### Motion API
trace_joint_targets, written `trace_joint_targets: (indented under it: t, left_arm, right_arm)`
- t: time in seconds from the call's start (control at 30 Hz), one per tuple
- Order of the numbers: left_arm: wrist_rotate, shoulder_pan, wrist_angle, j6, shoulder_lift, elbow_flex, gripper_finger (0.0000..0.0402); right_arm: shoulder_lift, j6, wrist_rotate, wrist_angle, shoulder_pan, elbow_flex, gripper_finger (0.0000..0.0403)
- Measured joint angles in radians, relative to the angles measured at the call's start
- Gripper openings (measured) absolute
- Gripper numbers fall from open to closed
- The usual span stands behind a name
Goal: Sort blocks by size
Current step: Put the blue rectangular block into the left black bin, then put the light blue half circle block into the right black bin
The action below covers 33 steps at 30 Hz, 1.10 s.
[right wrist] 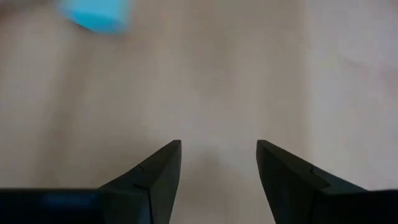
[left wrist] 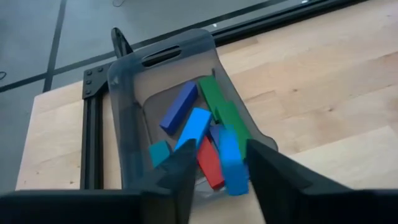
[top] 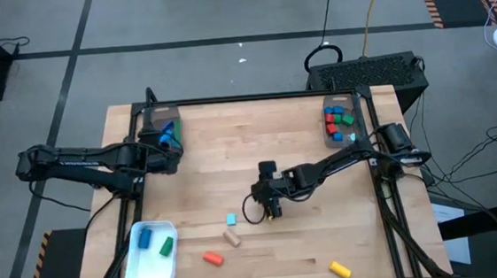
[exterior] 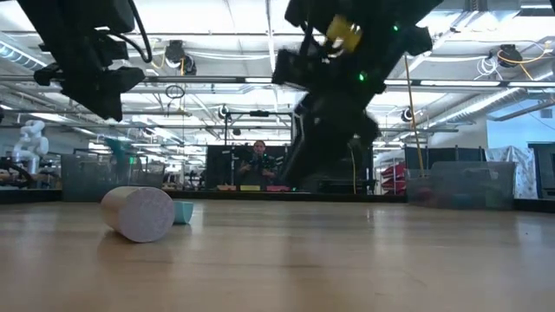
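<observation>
- Blue bar [left wrist: 229, 163], blurred in the left wrist view, sits between the left tool's [left wrist: 219, 171] fingers, which are parted over the grey bin [top: 147, 122] at the counter's [top: 258, 147] far left corner; whether the bar is pinched or already loose I cannot tell.
- That bin holds long pieces: blue bars [left wrist: 179, 107], green bars [left wrist: 214, 96], a red bar [left wrist: 209, 163] and a teal block [left wrist: 158, 152]. Judging by this, it collects the longer blocks.
- A second grey bin [top: 357, 123] at the far right corner holds small red, green and blue cubes [top: 338, 119], apparently the small sort.
- Right tool [top: 273, 210] hovers mid-counter, fingers spread and holding nothing, pointed down at bare wood, with a light blue cube [top: 231, 218] just beside it, probably its next pick.
- Unsorted pieces lie near the front edge: a tan cylinder [top: 231, 238], an orange block [top: 212, 258] and a yellow block [top: 340, 269].
- A white tray [top: 134, 270] at the front left carries a blue block [top: 143, 237] and a green one [top: 165, 246].
</observation>
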Motion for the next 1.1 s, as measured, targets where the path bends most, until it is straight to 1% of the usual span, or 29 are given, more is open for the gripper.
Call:
trace_joint_targets:
  t: [0.1,0.17,0.3,0.4,0.47,0.57,0.73,0.9,1.0,1.1]
  left_arm:
    - [0.000,0.004,-0.009,-0.001,0.000,0.000,0.0180]
    - [0.000,0.003,-0.025,-0.002,0.000,0.000,0.0197]
    - [0.002,0.003,-0.026,0.001,0.000,0.000,0.0207]
    - [0.026,-0.006,0.002,0.048,0.000,0.000,0.0208]
    - [0.044,-0.016,0.037,0.072,0.000,0.000,0.0209]
    - [0.056,-0.032,0.079,0.079,0.000,0.000,0.0209]
    - [0.056,-0.060,0.120,0.079,0.000,0.000,0.0210]
    - [0.057,-0.083,0.139,0.080,0.000,0.000,0.0210]
    - [0.057,-0.092,0.142,0.079,0.000,0.000,0.0210]
    - [0.056,-0.098,0.142,0.078,0.000,0.000,0.0210]
  right_arm:
    - [0.002,-0.027,-0.151,0.090,0.000,0.000,0.0194]
    - [0.011,-0.030,-0.214,0.169,0.000,0.001,0.0194]
    - [0.050,-0.047,-0.291,0.315,0.000,0.000,0.0194]
    - [0.096,-0.048,-0.338,0.428,0.000,0.002,0.0195]
    - [0.137,-0.043,-0.340,0.447,0.000,0.017,0.0202]
    - [0.180,-0.036,-0.337,0.440,-0.004,0.053,0.0224]
    - [0.217,-0.021,-0.336,0.466,-0.004,0.092,0.0283]
    - [0.249,0.028,-0.339,0.489,-0.003,0.095,0.0343]
    - [0.268,0.063,-0.336,0.516,-0.002,0.095,0.0363]
    - [0.288,0.065,-0.336,0.534,-0.002,0.094,0.0367]
